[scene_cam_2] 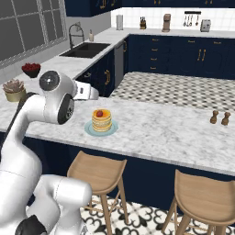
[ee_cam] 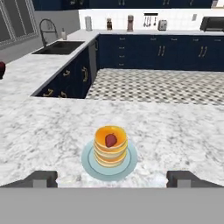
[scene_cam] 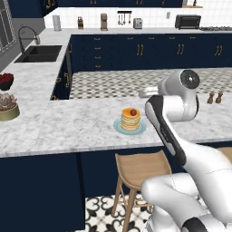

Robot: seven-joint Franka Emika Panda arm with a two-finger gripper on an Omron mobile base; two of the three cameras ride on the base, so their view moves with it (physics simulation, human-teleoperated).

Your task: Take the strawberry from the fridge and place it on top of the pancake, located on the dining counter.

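Strawberry (ee_cam: 110, 140) resting on the pancake (ee_cam: 110, 148) stack, jaws released and clear of it.

In the hand view the berry lies just right of centre on the top pancake, its narrower end tilted toward the lower left of the frame; in the two base views it is only a small red dot on the stack (scene_cam: 131, 118) (scene_cam_2: 102, 120), too small to read its long axis. The stack sits on a pale blue-green plate (ee_cam: 89, 164) on the dining counter (ee_cam: 43, 131), mid-frame in all three views. The gripper (ee_cam: 111, 178) holds back from the plate, its two fingertips (ee_cam: 41, 178) spread wide at the bottom corners, gripping nothing. In the left base view the arm folds up from lower right, the wrist right of the stack; in the right base view it stands left. Both base views show two stools (scene_cam_2: 98, 172) under the counter.
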